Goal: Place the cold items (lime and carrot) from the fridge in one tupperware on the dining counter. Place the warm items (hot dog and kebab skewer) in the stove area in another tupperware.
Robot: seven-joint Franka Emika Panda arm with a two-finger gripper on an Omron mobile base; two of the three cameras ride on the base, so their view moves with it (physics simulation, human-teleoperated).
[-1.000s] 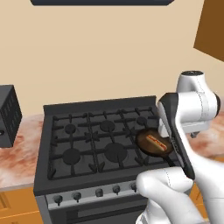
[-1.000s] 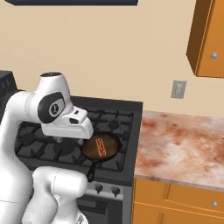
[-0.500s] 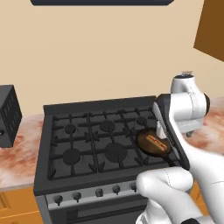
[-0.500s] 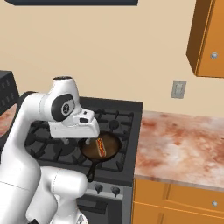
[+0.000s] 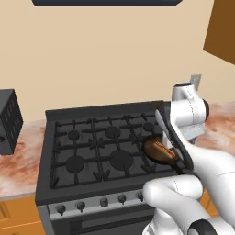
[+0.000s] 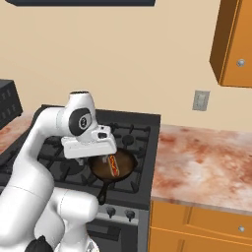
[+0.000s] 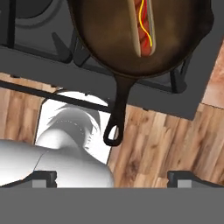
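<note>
Hot dog, a reddish sausage in a pale bun with a thin yellow squiggle of mustard, lies in a round dark skillet at the top of the hand view. The skillet looks like cast iron, with a long handle ending in a teardrop loop, and sits on the black grates of the stove. Beside the stove runs a mottled reddish marble worktop. The fingers stand wide apart, holding nothing, above the skillet. No writing is legible anywhere.
</note>
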